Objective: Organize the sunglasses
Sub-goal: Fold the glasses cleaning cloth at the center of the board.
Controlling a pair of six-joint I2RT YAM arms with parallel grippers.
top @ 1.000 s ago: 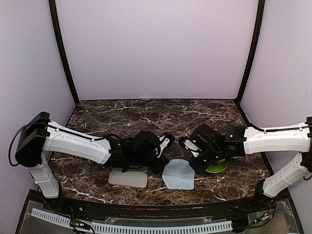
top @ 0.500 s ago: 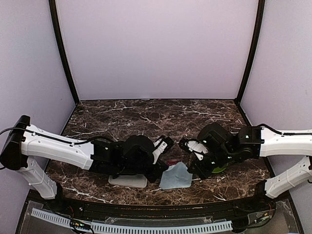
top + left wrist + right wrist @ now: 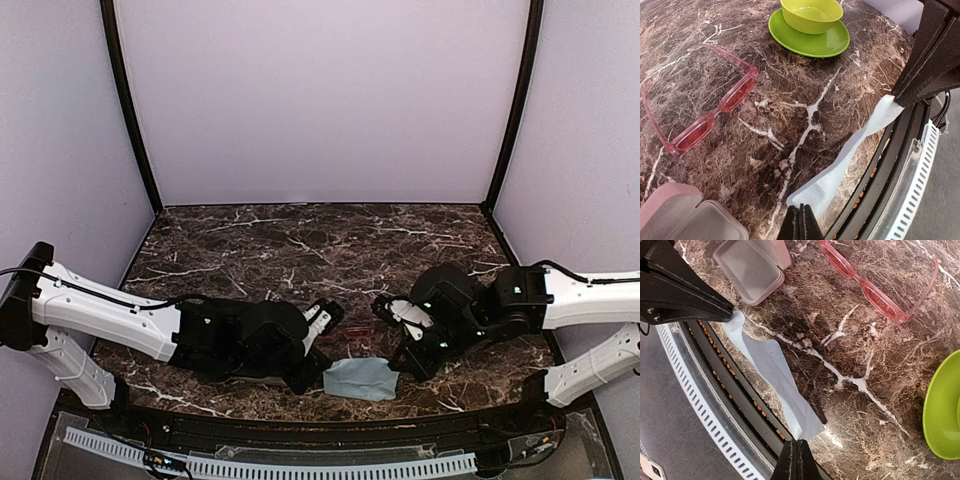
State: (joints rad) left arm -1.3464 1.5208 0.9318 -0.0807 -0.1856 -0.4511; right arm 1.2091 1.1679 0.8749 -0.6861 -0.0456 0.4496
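Roughly parallel to the cloth (image 3: 840,170) lie the pink sunglasses (image 3: 735,95), temples pointing away.

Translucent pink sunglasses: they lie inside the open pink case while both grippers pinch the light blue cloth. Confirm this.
Wrong. The translucent pink sunglasses lie on the marble table beside the open pink case, per the left wrist view; left gripper and right gripper do pinch the light blue cloth.
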